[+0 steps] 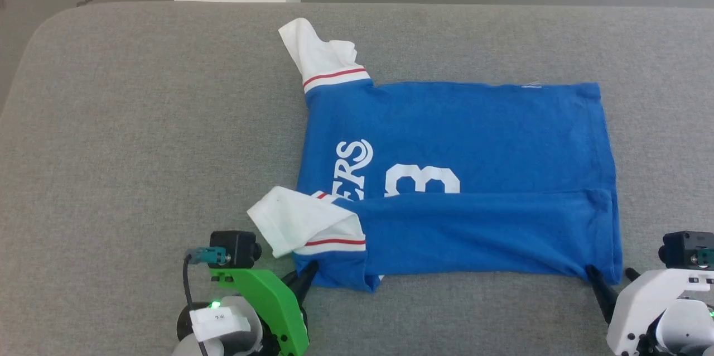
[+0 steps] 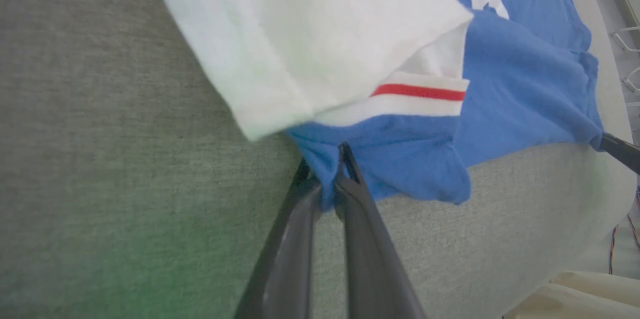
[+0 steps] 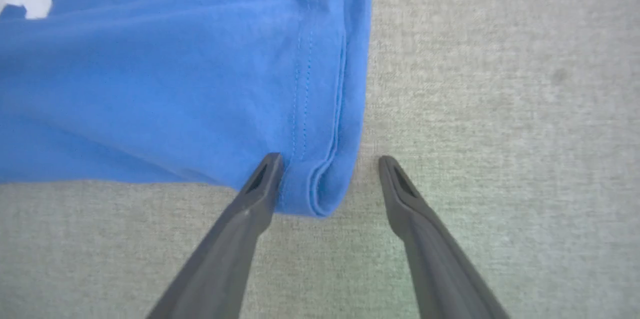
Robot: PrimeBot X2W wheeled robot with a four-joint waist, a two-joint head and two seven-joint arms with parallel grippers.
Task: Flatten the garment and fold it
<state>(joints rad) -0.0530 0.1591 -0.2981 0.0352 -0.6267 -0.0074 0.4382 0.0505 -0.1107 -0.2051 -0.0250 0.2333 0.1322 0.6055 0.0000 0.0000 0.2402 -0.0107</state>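
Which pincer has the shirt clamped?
The left pincer, shut on a blue fold of the shirt below the near sleeve. The right pincer is open, its fingers straddling the hem corner without gripping.

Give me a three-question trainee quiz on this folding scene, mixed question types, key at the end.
1. True or false: the left gripper is shut on the blue jersey T-shirt's near edge.
2. The right gripper is: A) shut on a sleeve; B) open around the hem corner; C) shut on nothing.
3. Fill in: the stripe on the near white sleeve is ____.
Key: 1 true; 2 B; 3 red.
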